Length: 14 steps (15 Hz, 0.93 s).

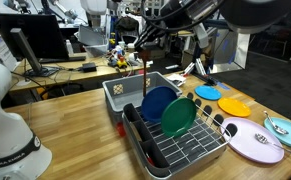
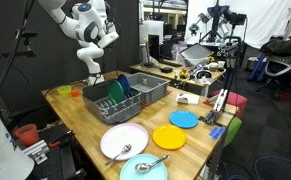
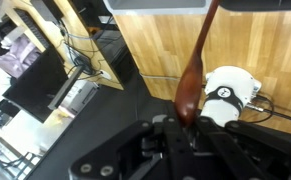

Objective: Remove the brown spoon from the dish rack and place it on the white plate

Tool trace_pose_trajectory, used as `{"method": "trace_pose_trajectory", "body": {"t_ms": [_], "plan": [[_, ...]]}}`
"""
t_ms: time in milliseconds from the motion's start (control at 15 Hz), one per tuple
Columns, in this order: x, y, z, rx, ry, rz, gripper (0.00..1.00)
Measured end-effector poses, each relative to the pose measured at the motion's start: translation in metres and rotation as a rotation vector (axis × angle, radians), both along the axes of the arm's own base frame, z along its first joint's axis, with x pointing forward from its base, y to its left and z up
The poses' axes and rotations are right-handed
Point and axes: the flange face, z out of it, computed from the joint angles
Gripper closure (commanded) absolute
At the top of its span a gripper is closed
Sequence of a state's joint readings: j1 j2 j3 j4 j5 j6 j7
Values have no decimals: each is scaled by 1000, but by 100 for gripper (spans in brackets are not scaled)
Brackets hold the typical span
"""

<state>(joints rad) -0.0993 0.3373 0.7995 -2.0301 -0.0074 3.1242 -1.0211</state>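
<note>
My gripper (image 1: 145, 48) is shut on the brown spoon (image 1: 146, 78) and holds it upright in the air, above the dish rack (image 1: 190, 150). In the wrist view the jaws (image 3: 185, 125) clamp the spoon's bowl end (image 3: 190, 85) and the handle points away. The white plate (image 1: 247, 142) lies on the table beside the rack with a silver utensil on it. It also shows in an exterior view (image 2: 123, 140), along with the rack (image 2: 107, 106) and my gripper (image 2: 94, 74).
A blue plate (image 1: 157, 103) and a green plate (image 1: 177, 117) stand in the rack. A grey bin (image 1: 125, 90) sits next to the rack. A yellow plate (image 1: 233, 105), a small blue plate (image 1: 207, 93) and a teal-rimmed plate (image 1: 285, 128) lie near the white plate.
</note>
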Motion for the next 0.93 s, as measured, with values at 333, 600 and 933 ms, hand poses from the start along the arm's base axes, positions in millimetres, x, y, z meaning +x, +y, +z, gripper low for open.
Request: {"method": "trace_pose_trajectory", "body": {"t_ms": [333,600,933], "plan": [[-5,-49,24,29,-135,-126,97],[-18,-103,47,-18,-253,-223,97],[-47,-185,65,-100,-320,-390,97]]}}
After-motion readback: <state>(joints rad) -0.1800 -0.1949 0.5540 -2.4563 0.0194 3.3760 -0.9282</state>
